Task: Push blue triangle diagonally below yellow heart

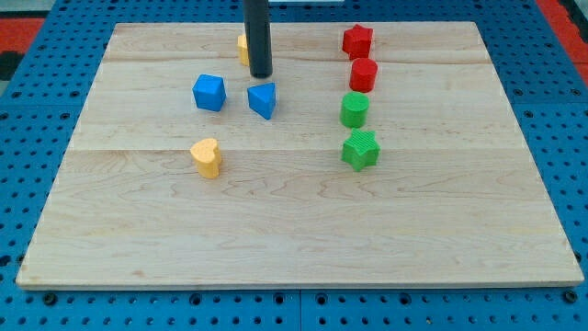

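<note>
The blue triangle [262, 99] lies in the upper middle of the wooden board [303, 239]. The yellow heart [207, 156] lies below it and to the view's left. My tip [262, 75] stands just above the blue triangle, very close to its top edge. The rod rises out of the view's top.
A blue cube [209, 92] sits left of the triangle. A yellow block [243, 46] is partly hidden behind the rod. At the right stand a red star [357, 41], a red cylinder [364, 74], a green cylinder [355, 109] and a green star [361, 149].
</note>
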Controlling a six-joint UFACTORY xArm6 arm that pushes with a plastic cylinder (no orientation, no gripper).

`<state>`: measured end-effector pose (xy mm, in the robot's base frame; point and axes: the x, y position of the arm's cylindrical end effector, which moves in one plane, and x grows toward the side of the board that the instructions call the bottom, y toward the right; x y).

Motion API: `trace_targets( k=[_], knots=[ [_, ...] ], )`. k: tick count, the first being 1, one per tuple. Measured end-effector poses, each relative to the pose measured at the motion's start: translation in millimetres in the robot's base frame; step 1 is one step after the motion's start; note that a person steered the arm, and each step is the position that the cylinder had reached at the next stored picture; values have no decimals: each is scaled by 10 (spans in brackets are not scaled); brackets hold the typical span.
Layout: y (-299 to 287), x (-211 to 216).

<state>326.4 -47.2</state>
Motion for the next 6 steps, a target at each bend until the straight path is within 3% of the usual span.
trace_targets(
  k=[3,6],
  knots=[
    [235,1352],
    [-259,1805]
  ],
)
